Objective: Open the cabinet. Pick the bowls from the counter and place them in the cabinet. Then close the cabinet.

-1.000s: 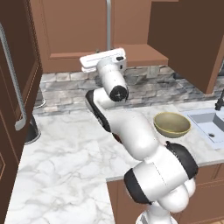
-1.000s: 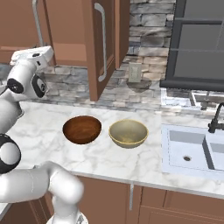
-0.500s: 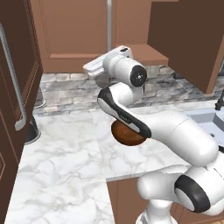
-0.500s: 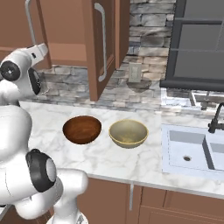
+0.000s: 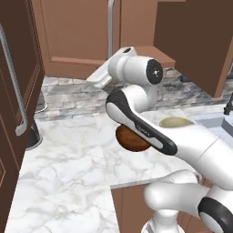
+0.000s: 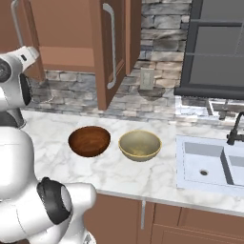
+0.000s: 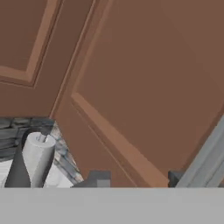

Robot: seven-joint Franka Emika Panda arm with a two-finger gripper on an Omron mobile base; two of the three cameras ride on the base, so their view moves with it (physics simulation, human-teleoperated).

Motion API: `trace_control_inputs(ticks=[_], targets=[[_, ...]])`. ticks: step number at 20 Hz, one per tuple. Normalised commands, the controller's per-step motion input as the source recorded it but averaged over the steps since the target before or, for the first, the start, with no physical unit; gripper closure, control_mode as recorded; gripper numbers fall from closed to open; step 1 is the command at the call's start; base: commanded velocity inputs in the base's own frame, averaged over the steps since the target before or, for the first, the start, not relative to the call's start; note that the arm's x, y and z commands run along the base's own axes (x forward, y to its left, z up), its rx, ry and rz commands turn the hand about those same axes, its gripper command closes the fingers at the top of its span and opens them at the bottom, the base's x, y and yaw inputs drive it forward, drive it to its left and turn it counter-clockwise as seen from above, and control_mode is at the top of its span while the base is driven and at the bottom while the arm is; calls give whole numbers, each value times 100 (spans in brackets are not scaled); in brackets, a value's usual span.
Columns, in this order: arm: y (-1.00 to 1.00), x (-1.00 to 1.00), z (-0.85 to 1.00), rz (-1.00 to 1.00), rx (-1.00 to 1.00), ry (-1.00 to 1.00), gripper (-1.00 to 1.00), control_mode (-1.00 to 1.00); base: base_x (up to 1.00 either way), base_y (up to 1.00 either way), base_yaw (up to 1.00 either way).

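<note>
In the right base view, going left to right: the white arm rises at the 9 o'clock edge, its hand lifted in front of the partly open left door of the cabinet point(image 6: 62, 28). That door's silver bar handle point(image 6: 18, 21) stands just above the hand. The cabinet's right door point(image 6: 110, 52) stands swung out toward the camera, its own long silver handle facing right, and a bare shelf shows behind it.

On the counter point(image 6: 95, 176), near the centre, sit the 2 bowls side by side, close together but apart. The dark wooden bowl point(image 6: 89, 141) lies at about 9 o'clock of the pale beige bowl point(image 6: 139, 145). Both stand upright and hold nothing. At 3 o'clock the sink point(image 6: 209, 164) is sunk into the marble, with a black faucet point(image 6: 235, 131) behind it. Above it hangs a black-framed unit with grey panes point(image 6: 219, 45).

In the hand view the gripper point(image 7: 139, 179) looks straight at a recessed-panel door, very close. Its 2 dark finger tips point(image 7: 99, 178) stand apart with nothing between them. The silver bar runs off at 4 o'clock, just beside the right tip; whether it touches I cannot tell. At 8 o'clock a paper towel roll point(image 7: 38, 158) stands on the marble.
</note>
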Motion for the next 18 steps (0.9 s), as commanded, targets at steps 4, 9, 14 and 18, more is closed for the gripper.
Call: trace_control_inputs(ticks=[4, 9, 14, 18], targets=[[100, -100, 0, 0, -14, -8, 100, -100, 0, 0, 0], [100, -100, 0, 0, -15, -3, 100, -100, 0, 0, 0], [100, -73, 0, 0, -4, 4, 100, -100, 0, 0, 0], [79, -49, 4, 0, 0, 19, -100, -100, 0, 0, 0]])
